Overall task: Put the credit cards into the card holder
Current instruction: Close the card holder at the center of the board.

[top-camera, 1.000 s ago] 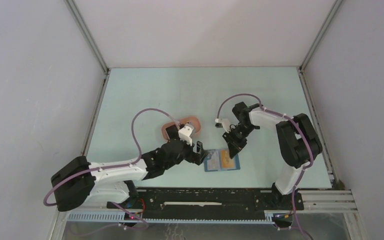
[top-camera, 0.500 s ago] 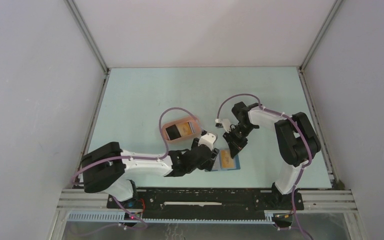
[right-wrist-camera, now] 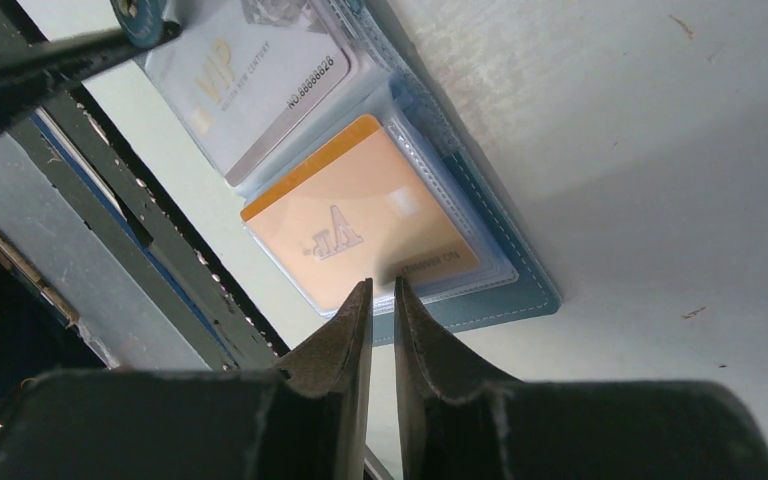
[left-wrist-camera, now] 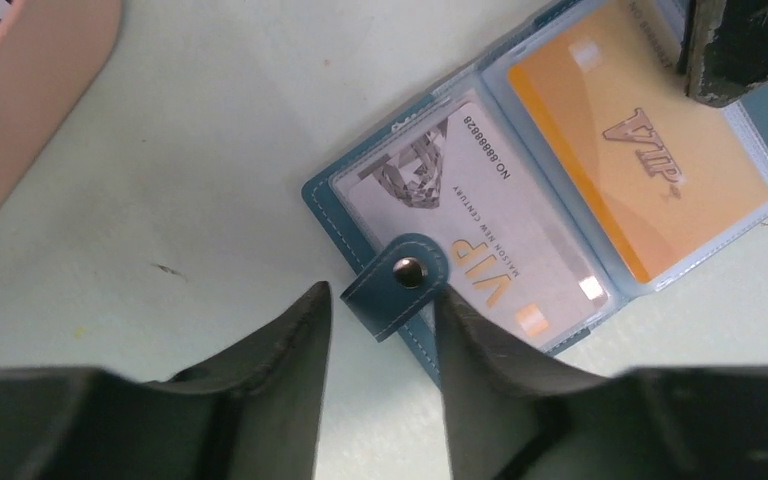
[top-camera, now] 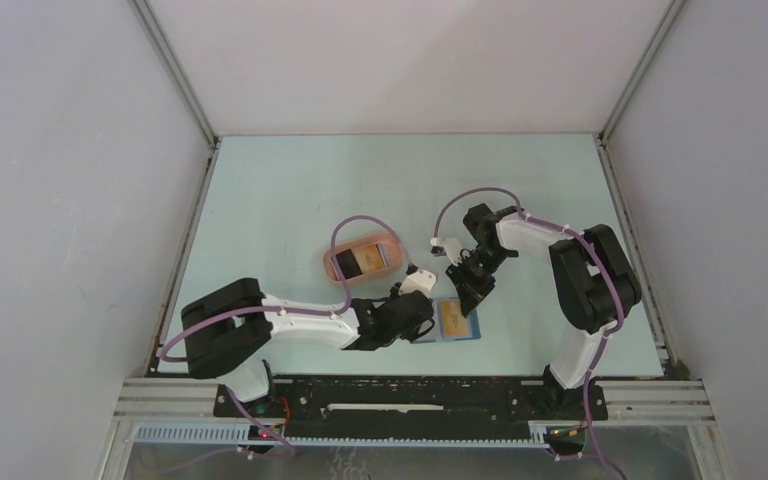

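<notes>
The left claw (left-wrist-camera: pixel 380 298) stands released, its jaws partway apart. The dark fingertips (left-wrist-camera: pixel 312 310) flank the free end of a blue strap tab (left-wrist-camera: pixel 395 285) with a metal snap. Whether they press on the tab cannot be told.

That tab folds in over the left page of the card holder (left-wrist-camera: pixel 325 195), which lies open and flat on the table (top-camera: pixel 290 190), close to its near edge and a little right of the middle. A whitish card (left-wrist-camera: pixel 480 240) printed VIP sits in the clear sleeve of the left page, and a yellow-orange card (left-wrist-camera: pixel 640 150) sits in the sleeve of the right page.

The right claw (right-wrist-camera: pixel 380 290) is clenched almost fully, with only a thin slit between its jaws and nothing seen in that slit. It points down at the right page and meets it by the edge of the yellow-orange card, at the side away from the fold.

A salmon-pink tray (top-camera: pixel 385 246) lies apart from the holder, farther from the near edge and to the left. A black card (top-camera: pixel 343 266) lies in it, with something orange just beside it. The left arm reaches low across the table from the near left corner.
</notes>
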Tool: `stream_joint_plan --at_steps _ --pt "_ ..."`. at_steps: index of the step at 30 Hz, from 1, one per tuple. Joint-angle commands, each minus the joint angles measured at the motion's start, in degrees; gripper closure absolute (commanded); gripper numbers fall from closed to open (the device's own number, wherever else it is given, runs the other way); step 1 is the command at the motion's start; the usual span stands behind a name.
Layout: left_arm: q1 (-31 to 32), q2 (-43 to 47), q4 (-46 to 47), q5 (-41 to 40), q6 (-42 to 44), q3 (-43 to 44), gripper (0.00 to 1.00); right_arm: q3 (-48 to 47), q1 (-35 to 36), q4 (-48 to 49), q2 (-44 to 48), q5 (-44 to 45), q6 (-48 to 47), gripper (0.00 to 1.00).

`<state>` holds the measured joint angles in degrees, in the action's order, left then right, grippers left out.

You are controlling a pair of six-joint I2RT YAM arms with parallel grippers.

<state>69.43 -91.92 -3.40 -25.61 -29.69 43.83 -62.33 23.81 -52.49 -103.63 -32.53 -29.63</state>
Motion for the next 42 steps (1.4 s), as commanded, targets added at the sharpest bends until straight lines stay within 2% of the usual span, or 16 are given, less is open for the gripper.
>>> stream_joint_plan --at_steps 1,5,9,10,18,26,30,35,42 --pt "0.18 -0.31 -2.13 -3.22 -1.41 3.34 0.59 -1.39 0.51 0.46 -0.22 1.6 -0.08 0.79" --pt "0.18 0.86 -1.8 -3.66 -1.47 3.2 0.73 -1.32 0.66 0.46 0.39 1.46 -0.23 0.79" --pt "0.18 1.93 -0.38 -3.2 -1.5 2.31 0.97 -1.39 0.58 0.46 1.76 0.75 -0.54 0.79" --pt "0.18 2.41 0.03 -3.09 -1.65 1.97 1.0 -1.39 0.49 0.46 2.36 0.4 -0.63 0.79" --pt "-0.16 10.02 8.32 -2.46 -3.12 -3.81 1.0 -0.64 -1.71 1.46 10.11 -4.18 -1.07 0.76" --pt "-1.4 13.86 15.18 0.42 -0.99 -5.16 1.0 -0.5 -5.67 1.33 7.66 -4.62 0.88 0.76" --pt "-2.25 11.63 19.65 6.87 -0.22 -3.65 1.0 -0.54 -8.47 1.28 7.26 -6.18 1.5 0.76" --pt "-2.37 4.04 23.37 17.45 -0.11 1.47 1.0 -0.63 -10.37 0.52 6.69 -9.09 1.39 0.76" --pt "-2.37 -6.32 29.05 31.14 -5.27 6.13 1.0 -0.91 -13.58 0.05 6.42 -10.83 1.14 0.76"
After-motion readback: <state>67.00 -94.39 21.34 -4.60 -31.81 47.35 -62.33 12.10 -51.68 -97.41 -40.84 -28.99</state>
